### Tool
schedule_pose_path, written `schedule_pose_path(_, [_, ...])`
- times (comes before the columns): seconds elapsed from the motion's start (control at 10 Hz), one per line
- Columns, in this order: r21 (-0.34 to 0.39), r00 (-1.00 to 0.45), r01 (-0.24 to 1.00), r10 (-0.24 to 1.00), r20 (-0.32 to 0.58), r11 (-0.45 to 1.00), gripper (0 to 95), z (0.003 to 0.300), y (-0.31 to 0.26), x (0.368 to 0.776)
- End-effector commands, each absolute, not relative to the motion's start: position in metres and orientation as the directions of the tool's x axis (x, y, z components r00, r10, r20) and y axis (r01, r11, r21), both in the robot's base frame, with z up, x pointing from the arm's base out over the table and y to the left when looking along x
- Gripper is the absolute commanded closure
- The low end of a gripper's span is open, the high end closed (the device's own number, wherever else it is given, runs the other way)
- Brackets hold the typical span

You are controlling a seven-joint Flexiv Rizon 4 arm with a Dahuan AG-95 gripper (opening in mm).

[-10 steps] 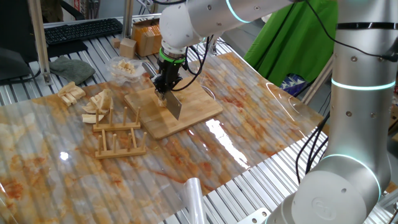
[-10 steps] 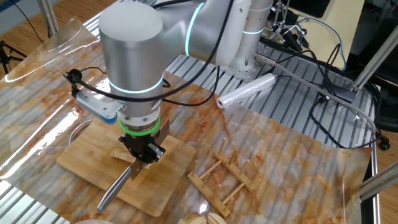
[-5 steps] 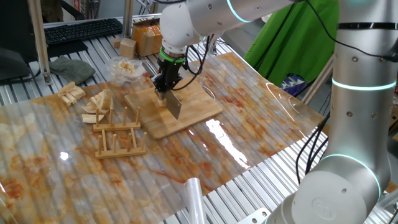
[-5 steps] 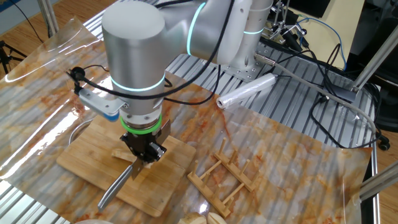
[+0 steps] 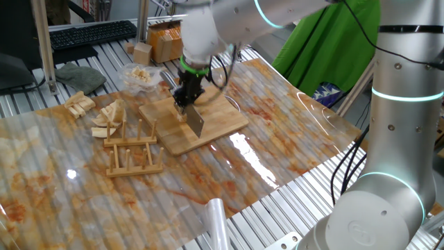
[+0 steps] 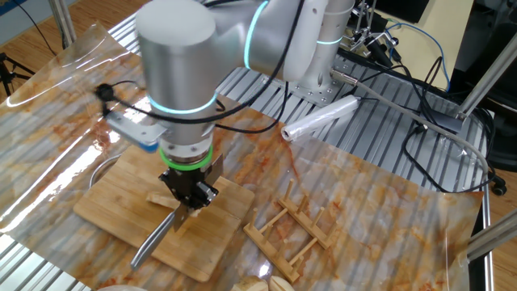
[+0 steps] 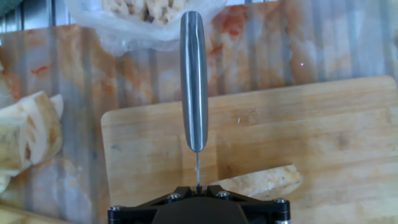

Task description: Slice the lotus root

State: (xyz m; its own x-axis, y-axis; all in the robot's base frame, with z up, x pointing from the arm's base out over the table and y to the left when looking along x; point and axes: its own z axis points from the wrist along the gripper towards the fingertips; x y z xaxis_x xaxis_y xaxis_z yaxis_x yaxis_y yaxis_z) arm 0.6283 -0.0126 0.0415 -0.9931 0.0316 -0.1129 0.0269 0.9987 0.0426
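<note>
My gripper (image 5: 186,96) is shut on a knife and holds it over the wooden board (image 5: 215,128). The steel handle (image 7: 193,81) points away from the hand, and the blade (image 7: 198,169) shows edge-on, running down into the jaws. In the other fixed view the gripper (image 6: 189,199) stands over the board (image 6: 105,210) with the knife handle (image 6: 153,240) sticking out toward the front. The lotus root (image 7: 264,182), a pale beige chunk, lies on the board just right of the blade; its end also shows in the other fixed view (image 6: 159,199).
A wooden rack (image 5: 132,149) stands left of the board, with larger tan wedge pieces (image 5: 107,114) behind it. A clear plastic bag of pale bits (image 5: 139,75) lies beyond the board. A plastic roll (image 5: 216,219) lies at the near edge.
The gripper with the knife has shifted slightly along the board; the arm is motion-blurred now. The lotus root has stayed in place.
</note>
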Motion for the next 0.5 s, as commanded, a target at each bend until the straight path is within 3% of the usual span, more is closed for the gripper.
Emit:
schedule_pose_path(0.1, [0.049, -0.993, 0.032, 0.037, -0.116, 0.998, 95.0, 0.02, -0.013, 0.628])
schedule_pose_path(0.5, [0.024, -0.997, 0.046, 0.047, -0.064, 0.999, 95.0, 0.037, -0.007, 0.629])
